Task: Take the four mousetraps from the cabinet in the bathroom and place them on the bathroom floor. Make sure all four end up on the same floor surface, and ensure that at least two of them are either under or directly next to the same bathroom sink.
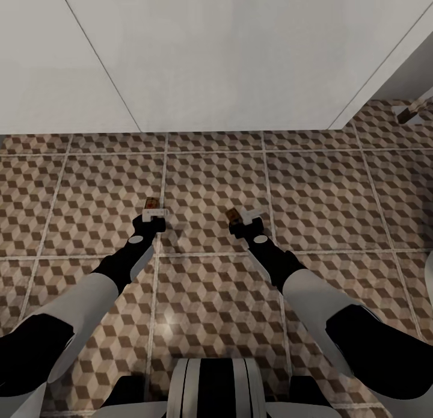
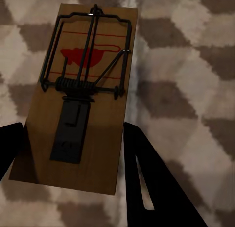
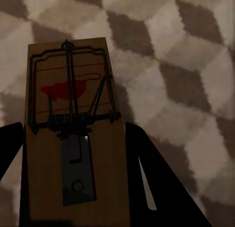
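Wooden mousetraps clamped flat, one per gripper: left gripper (image 1: 154, 214), right gripper (image 1: 243, 217), low over bathroom floor (image 1: 325, 189) for set-down.

- Bare bathroom floor (image 1: 210, 165) lies open ahead of both arms, up to the white wall (image 1: 210, 51).
- The left gripper (image 1: 151, 216) and right gripper (image 1: 243, 221) hang well apart, free tile between them.
- Each gripper is filled by a mousetrap (image 2: 78, 94) (image 3: 73, 134).
- A pale fixture (image 1: 412, 108) stands far right.
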Motion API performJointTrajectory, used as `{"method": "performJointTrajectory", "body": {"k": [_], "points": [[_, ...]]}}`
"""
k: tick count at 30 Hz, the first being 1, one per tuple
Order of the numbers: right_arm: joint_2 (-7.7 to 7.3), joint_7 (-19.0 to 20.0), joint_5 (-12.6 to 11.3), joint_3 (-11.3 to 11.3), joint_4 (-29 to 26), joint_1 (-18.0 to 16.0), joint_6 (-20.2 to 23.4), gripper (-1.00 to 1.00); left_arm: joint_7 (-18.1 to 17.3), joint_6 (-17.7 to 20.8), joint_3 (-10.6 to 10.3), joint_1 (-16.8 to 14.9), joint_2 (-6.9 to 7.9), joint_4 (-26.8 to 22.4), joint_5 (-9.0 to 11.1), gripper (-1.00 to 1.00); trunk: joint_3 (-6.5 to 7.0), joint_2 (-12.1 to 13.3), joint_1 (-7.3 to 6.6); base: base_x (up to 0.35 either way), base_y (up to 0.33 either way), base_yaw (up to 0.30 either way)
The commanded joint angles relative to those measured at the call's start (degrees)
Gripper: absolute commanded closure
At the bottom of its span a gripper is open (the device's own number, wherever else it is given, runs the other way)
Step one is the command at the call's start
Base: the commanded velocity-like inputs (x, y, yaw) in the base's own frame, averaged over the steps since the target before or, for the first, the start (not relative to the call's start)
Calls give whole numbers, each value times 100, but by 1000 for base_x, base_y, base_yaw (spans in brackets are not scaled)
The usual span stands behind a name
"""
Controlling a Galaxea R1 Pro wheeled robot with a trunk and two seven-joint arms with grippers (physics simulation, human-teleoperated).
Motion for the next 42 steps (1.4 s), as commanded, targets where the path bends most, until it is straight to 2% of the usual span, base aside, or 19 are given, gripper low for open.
{"method": "performJointTrajectory", "body": {"k": [1,17,31,33,37,42], "points": [[-2,-37,-78,48,-11,-3,8,100,42,-19,-48,-4,7,-13,40,100,-3,-1,-1,0,0,0],[-15,-37,-74,55,-17,-3,-22,100,44,-2,-217,-4,-12,-65,39,100,-357,-23,40,0,0,0],[6,-42,-69,47,-126,-37,2,100,50,-1,-224,-4,-10,-123,39,100,-363,-31,56,0,0,0],[18,-56,-58,47,-150,-174,59,100,51,4,-224,-4,-10,-190,39,100,-363,-31,56,0,0,0],[29,-69,138,47,-157,-567,328,100,54,12,-224,-4,-7,-378,39,100,-363,-31,56,0,0,0],[60,-73,237,47,-141,-672,425,100,60,15,-224,-4,4,-459,39,100,-363,-31,56,0,0,0]]}}
